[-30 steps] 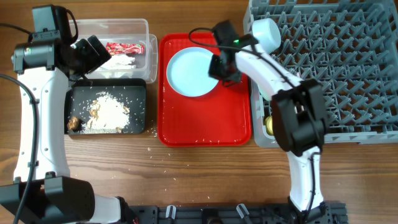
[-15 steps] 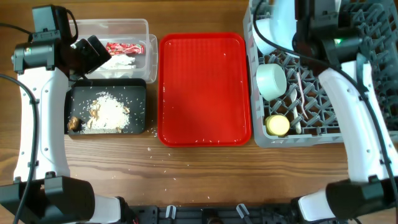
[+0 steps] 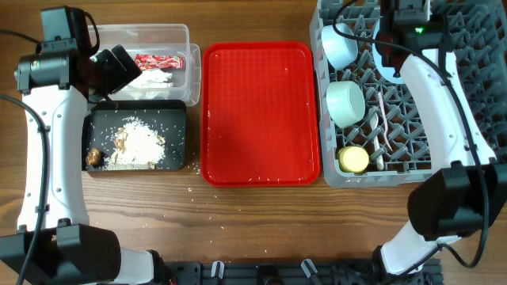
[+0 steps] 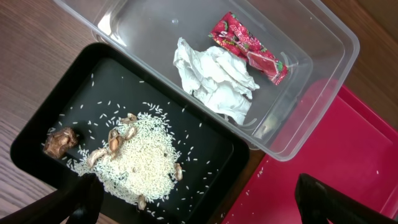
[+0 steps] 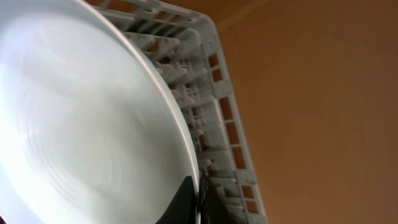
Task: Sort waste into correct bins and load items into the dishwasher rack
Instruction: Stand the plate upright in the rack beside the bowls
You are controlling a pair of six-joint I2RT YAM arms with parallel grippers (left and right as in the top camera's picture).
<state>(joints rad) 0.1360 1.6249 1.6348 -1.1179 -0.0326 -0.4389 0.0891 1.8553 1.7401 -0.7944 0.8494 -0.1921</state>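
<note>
My right gripper (image 3: 386, 57) is shut on the rim of the pale blue plate (image 5: 81, 124), held on edge over the back part of the grey dishwasher rack (image 3: 444, 119); its fingers (image 5: 196, 200) pinch the rim. The rack holds two blue-green bowls (image 3: 339, 46) (image 3: 346, 103), a yellow cup (image 3: 354, 159) and white cutlery (image 3: 379, 134). My left gripper (image 4: 199, 205) is open and empty above the bins. The clear tub (image 4: 323, 81) holds the red wrapper (image 4: 249, 46) and tissue (image 4: 214, 78). The black tub (image 4: 37, 134) holds rice (image 4: 140, 158) and a brown lump (image 4: 60, 140).
The flat red tray (image 3: 261, 111) lies between the bins and the rack, with only a few rice grains on it. Stray rice grains (image 3: 207, 204) dot the wooden table in front of the tray. The rack's edge shows beside the plate (image 5: 214, 93).
My right arm lifted the plate off the red tray, swung it right over the rack and brought it down on edge at the rack's back. The left arm has not moved.
</note>
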